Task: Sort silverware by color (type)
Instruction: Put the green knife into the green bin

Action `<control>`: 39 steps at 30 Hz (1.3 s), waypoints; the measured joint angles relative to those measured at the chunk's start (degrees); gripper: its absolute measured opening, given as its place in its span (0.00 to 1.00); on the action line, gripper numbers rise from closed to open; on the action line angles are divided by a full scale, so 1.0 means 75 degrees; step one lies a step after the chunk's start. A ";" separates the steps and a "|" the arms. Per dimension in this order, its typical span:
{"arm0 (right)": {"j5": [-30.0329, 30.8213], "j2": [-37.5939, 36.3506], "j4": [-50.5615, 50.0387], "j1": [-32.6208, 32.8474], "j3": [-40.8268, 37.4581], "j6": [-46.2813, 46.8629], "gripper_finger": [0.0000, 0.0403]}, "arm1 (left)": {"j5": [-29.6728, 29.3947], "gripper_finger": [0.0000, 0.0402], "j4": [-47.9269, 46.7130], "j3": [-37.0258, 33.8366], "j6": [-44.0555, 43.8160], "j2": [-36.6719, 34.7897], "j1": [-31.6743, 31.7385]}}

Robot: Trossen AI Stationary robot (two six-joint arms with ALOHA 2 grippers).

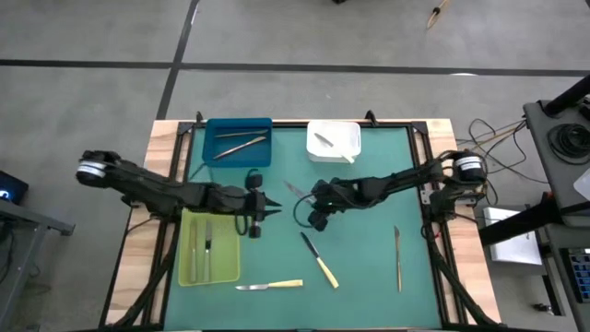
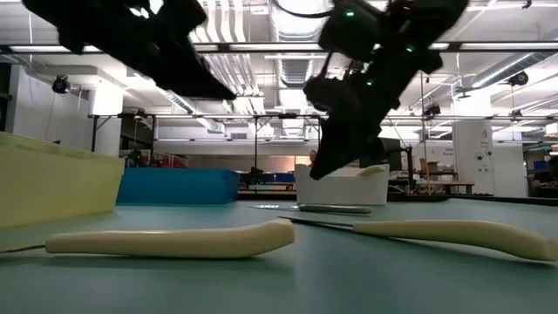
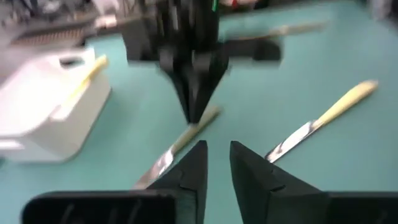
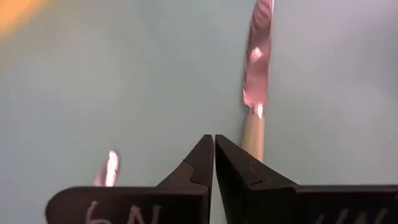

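Silverware lies on the green mat: a knife (image 1: 293, 189) in the middle, two pale-handled knives (image 1: 318, 260) (image 1: 269, 286) nearer the front, and a grey utensil (image 1: 398, 258) at the right. My right gripper (image 1: 316, 219) (image 3: 196, 115) is shut and empty. It points down just above the middle knife's pale handle (image 4: 254, 134), clear of the mat in the low view (image 2: 318, 173). My left gripper (image 1: 265, 205) (image 3: 217, 163) hovers left of that knife, narrowly open with nothing between its fingers.
A yellow-green tray (image 1: 189, 263) with utensils lies at the front left. A blue tray (image 1: 212, 129) with utensils stands at the back left. A white tray (image 1: 348, 148) with one utensil stands at the back middle. The two grippers stand close together.
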 joint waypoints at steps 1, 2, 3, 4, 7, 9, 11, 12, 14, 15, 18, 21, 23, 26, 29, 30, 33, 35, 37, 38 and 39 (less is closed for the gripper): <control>0.0006 -0.0159 0.0458 -0.0005 -0.0289 0.0075 0.02 | 0.0006 0.11 -0.0019 0.0101 -0.0002 0.0281 0.0098; 0.0020 -0.0277 0.0777 -0.0005 -0.0537 0.0148 0.02 | 0.0022 0.09 -0.0022 0.0208 -0.0018 0.0576 0.0193; 0.0025 -0.0375 0.1033 -0.0002 -0.0767 0.0187 0.02 | 0.0061 0.07 -0.0010 0.0340 -0.0042 0.0875 0.0307; 0.0036 -0.0460 0.1243 -0.0005 -0.0968 0.0265 0.02 | 0.0102 0.05 0.0029 0.0487 -0.0061 0.1157 0.0402; 0.0234 -0.0554 0.1683 0.0001 -0.1392 0.0518 0.02 | 0.0202 0.01 0.0017 0.0976 -0.0069 0.2046 0.0651; 0.0402 -0.0532 0.1871 0.0001 -0.1533 0.0562 0.02 | 0.0201 0.01 0.0013 0.1305 -0.0040 0.2594 0.0814; 0.0613 -0.0498 0.1864 -0.0002 -0.1573 0.0613 0.02 | 0.0200 0.01 0.0036 0.1624 0.0058 0.3129 0.0962; 0.0703 -0.0487 0.1806 -0.0002 -0.1597 0.0624 0.02 | 0.0200 0.00 -0.0021 0.1753 0.0110 0.3374 0.1045; 0.0835 -0.0409 0.1919 -0.0002 -0.1576 0.0635 0.02 | 0.0200 0.00 -0.0293 0.1963 0.0119 0.3798 0.1183; 0.0840 -0.0408 0.1883 -0.0002 -0.1575 0.0636 0.02 | 0.0200 0.00 -0.0347 0.2061 0.0117 0.3970 0.1250; 0.0872 -0.0352 0.2070 -0.0005 -0.1574 0.0636 0.02 | 0.0193 0.00 -0.0362 0.2251 0.0106 0.4337 0.1406; 0.0919 -0.0319 0.2104 -0.0005 -0.1577 0.0636 0.02 | 0.0195 0.00 -0.0377 0.2351 0.0080 0.4552 0.1472; 0.1021 -0.0259 0.2232 -0.0005 -0.1574 0.0630 0.02 | 0.0195 0.00 -0.0335 0.2383 0.0072 0.4568 0.1495; 0.1094 -0.0096 0.2580 -0.0005 -0.1578 0.0604 0.02 | 0.0195 0.00 -0.0242 0.2380 0.0117 0.4565 0.1541; 0.1097 0.0111 0.2926 -0.0028 -0.1580 0.0577 0.02 | 0.0197 0.00 -0.0069 0.2357 0.0128 0.4573 0.1603; 0.1093 0.0173 0.3085 -0.0036 -0.1579 0.0595 0.02 | 0.0195 0.00 0.0062 0.2357 0.0141 0.4605 0.1621; 0.1104 0.0324 0.3285 -0.0070 -0.1577 0.0622 0.02 | 0.0195 0.00 0.0208 0.2337 0.0195 0.4750 0.1666; 0.1121 0.0401 0.3266 -0.0093 -0.1574 0.0699 0.02 | 0.0201 0.00 0.0319 0.2328 0.0200 0.4900 0.1696; 0.1123 0.0448 0.3256 -0.0112 -0.1574 0.0813 0.02 | 0.0221 0.00 0.0426 0.2339 0.0199 0.5016 0.1704; 0.1117 0.0463 0.3267 -0.0125 -0.1574 0.0931 0.02 | 0.0217 0.00 0.0473 0.2340 0.0187 0.5067 0.1702; 0.1104 0.0468 0.3248 -0.0134 -0.1574 0.0977 0.03 | 0.0215 0.00 0.0517 0.2351 0.0177 0.5122 0.1702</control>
